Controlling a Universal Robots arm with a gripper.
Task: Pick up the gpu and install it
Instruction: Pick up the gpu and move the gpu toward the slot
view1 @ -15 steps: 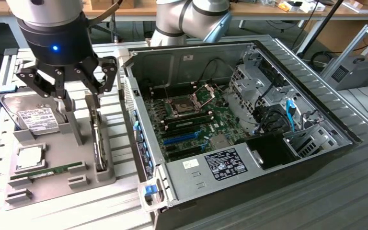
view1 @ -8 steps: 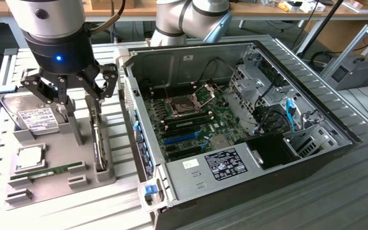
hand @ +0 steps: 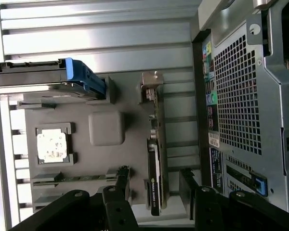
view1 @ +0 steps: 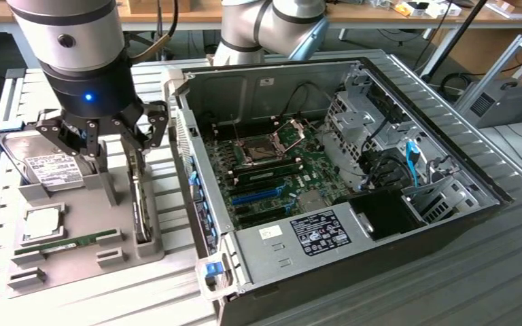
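Spread jaws hang over the gpu (view1: 139, 204) standing on edge, a stiff, light, fragile card — probably best pinched across its flat faces.

Thin dark gpu card with silver end bracket (view1: 141, 210): far end hidden behind black gripper (view1: 119, 141). Boxy silver hard drive (view1: 48, 166): partly covered, label print illegible.

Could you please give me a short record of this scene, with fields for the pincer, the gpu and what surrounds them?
pincer: open, above the gpu, a finger on either side, apart from it
gpu: standing on edge in a slot of the grey holder, not yet picked up
other parts on the grey holder: hard drive, processor, memory stick
computer case: open, beside the grey holder on the exterior view's right
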